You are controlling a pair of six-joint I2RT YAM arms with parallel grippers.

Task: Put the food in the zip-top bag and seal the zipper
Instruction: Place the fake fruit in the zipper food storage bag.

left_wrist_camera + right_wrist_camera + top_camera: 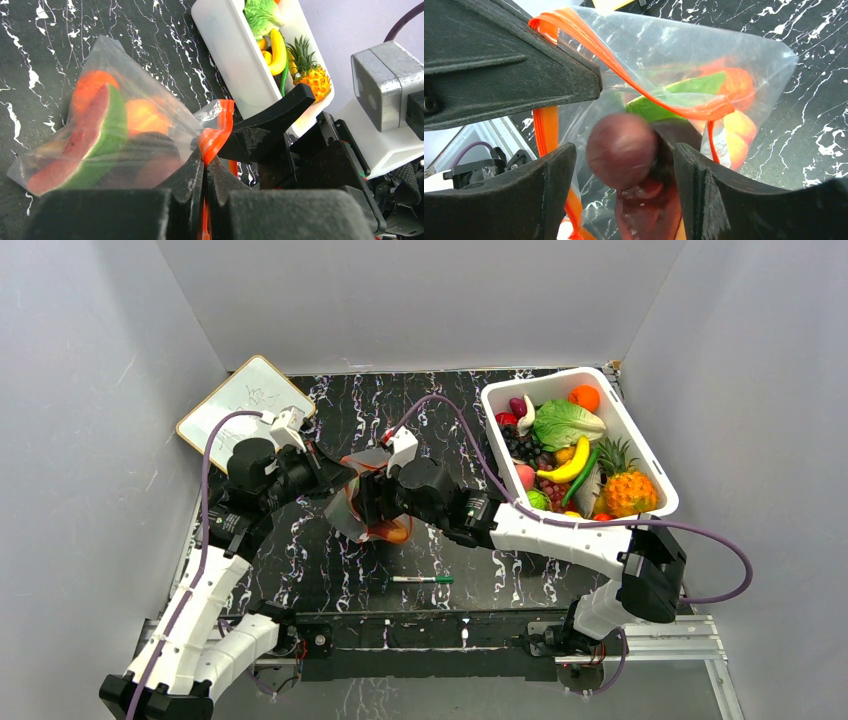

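Above the zip-top bag (120, 65), right pincer (624, 150) hangs wide, left pincer (206, 162) pinches zipper (220, 125).

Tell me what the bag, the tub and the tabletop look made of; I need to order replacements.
Zip-top bag: thin clear plastic film, glossy; it crinkles and shows the food inside.
Tub: probably rigid white plastic, smooth, slightly shiny walls.
Tabletop: black with white veins, marble-look; real stone or printed sheet, cannot tell.
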